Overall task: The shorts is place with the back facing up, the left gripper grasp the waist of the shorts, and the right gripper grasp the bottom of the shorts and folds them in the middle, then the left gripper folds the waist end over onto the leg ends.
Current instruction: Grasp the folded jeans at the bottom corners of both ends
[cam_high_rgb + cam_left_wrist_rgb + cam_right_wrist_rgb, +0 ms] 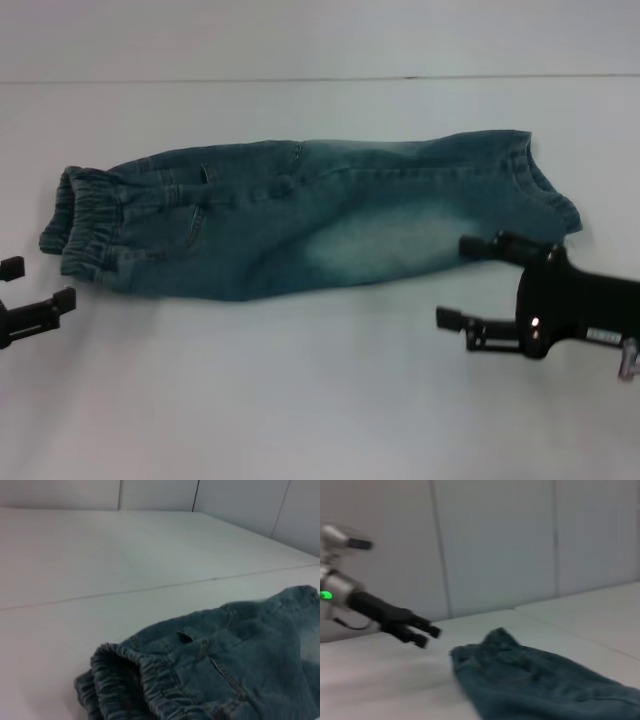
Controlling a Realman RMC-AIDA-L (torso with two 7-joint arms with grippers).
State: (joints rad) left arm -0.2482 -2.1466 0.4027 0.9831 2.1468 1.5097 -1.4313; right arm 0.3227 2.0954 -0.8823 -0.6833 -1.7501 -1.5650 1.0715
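While the shorts (300, 220) are lying flat, both grippers are moving beside them, holding nothing.

Shorts: lying already folded lengthwise on the table (300, 400), elastic waist toward the robot's left, leg ends toward its right; the narrow strip is probably making the second fold easier.

Left gripper (25, 295): moving just beside the waist, fingers spread apart, not touching the cloth; it is probably there because the waist is its part to grasp.

Right gripper (470, 280): moving near the leg ends, fingers spread apart, one fingertip close over the edge of the cloth; I cannot tell if it is touching.

Step, by my judgement: the waist-over-legs fold is not yet done.

Table: plain white, smooth, with one thin seam line behind the shorts.

Room: pale wall panels (520, 540) are standing behind the table.
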